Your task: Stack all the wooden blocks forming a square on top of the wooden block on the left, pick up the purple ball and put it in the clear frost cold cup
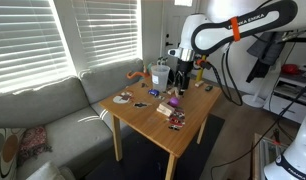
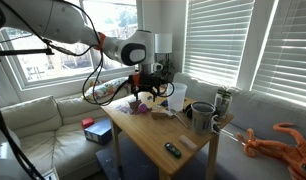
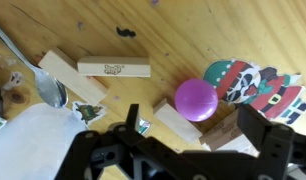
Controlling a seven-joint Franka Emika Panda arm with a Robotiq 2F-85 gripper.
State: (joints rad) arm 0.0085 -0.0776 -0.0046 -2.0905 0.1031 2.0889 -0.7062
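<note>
In the wrist view the purple ball (image 3: 196,98) lies on the wooden table (image 3: 183,40) among several pale wooden blocks. One block (image 3: 113,68) lies flat farther up, one (image 3: 65,72) slants beside it, and two (image 3: 176,124) (image 3: 229,128) sit just under the ball. My gripper (image 3: 193,138) hangs open right above the ball, one dark finger (image 3: 128,128) on each side and nothing between them. In both exterior views the gripper (image 1: 179,82) (image 2: 145,90) hovers low over the table's far end. The frosted cup (image 2: 177,96) stands close by.
A metal spoon (image 3: 41,82), the frosted cup and a Christmas-patterned item (image 3: 258,85) lie close to the blocks. A dark mug (image 2: 201,117) and a remote (image 2: 172,150) sit on the table (image 2: 158,135). A grey sofa (image 1: 43,110) borders it, with an orange octopus toy (image 2: 288,140).
</note>
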